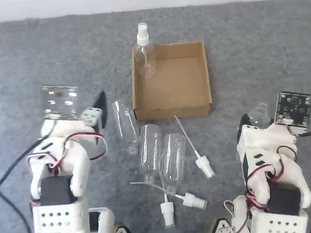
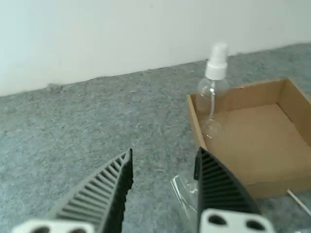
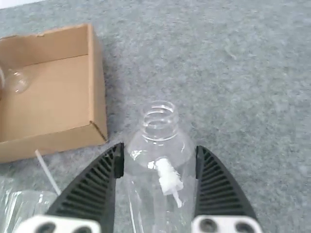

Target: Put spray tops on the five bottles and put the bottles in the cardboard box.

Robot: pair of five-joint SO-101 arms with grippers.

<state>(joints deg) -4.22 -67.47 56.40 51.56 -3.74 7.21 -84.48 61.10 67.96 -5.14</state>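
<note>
Bare bottles (image 1: 149,150), three of them, lie side by side on the grey worktop (image 1: 31,62), at 6 o'clock from the cardboard box (image 1: 172,113). Three loose spray tops (image 1: 194,201) lie close by them, at 5 and 6 o'clock from the box. Each has a thin tube. One capped bottle (image 1: 144,54) stands inside the box, in its 11 o'clock corner. So I think one bottle of five is done.

The right gripper (image 3: 159,151) is at 4 o'clock from the box. Its fingers are closed on the sides of the held bottle (image 3: 158,121), which has an open neck and no top. A small white piece (image 3: 169,180) shows through the clear plastic. It may be a spray top, but I cannot tell if it is inside the bottle or behind it.

The left gripper (image 2: 164,158) is at 8 o'clock from the box, near the bare bottles. Its fingers are apart and hold nothing.

The step in hand looks like getting a top onto the held bottle. Next, I think the left gripper must pick up a loose spray top, poke its thin tube down the open neck, and turn the top until it is tight. The right gripper must hold the bottle steady. Then that bottle can go in the box.

No writing or label can be read on the bottles, the tops or the box. They look plain.
</note>
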